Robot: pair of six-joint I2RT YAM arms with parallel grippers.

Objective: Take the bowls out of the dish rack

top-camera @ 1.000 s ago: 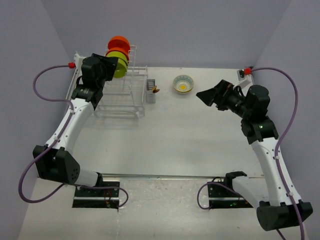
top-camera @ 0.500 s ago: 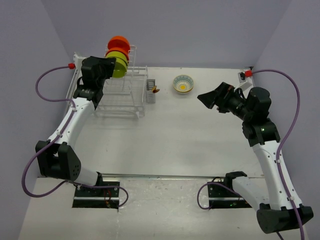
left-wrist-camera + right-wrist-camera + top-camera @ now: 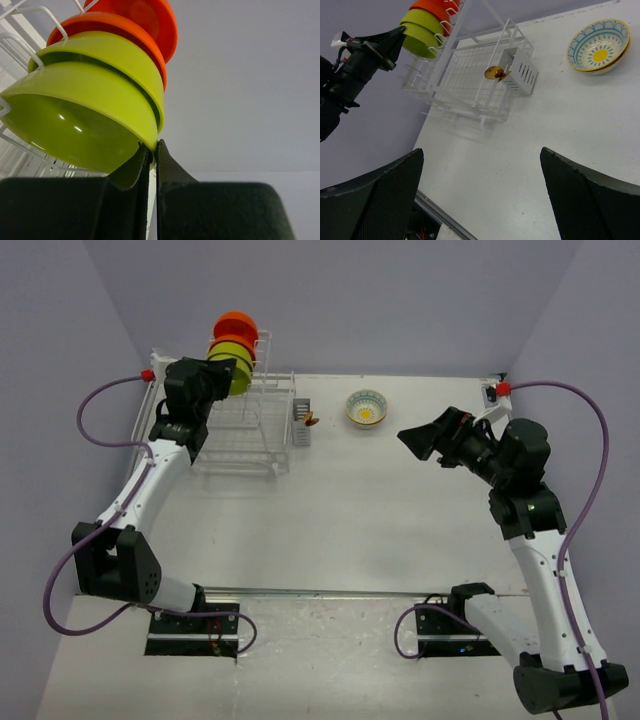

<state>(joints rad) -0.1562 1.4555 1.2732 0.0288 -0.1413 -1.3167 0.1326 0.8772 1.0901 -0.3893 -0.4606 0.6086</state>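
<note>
Edged up to the rack at far left, my left gripper pinches the rim of the nearest green bowl, seemingly ready to lift, while my right gripper gapes wide.

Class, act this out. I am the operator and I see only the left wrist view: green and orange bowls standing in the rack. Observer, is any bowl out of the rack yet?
Observer: Yes. A patterned bowl stands upright on the table, to the right of the rack.
Operator: Where is the right gripper?
Observer: The right gripper hangs open above the table, holding nothing and apart from that bowl.
Operator: My left gripper is shut on the green bowl. Is anything else in the rack?
Observer: A small brown item pokes out at the grey holder on the rack's right end.
</note>
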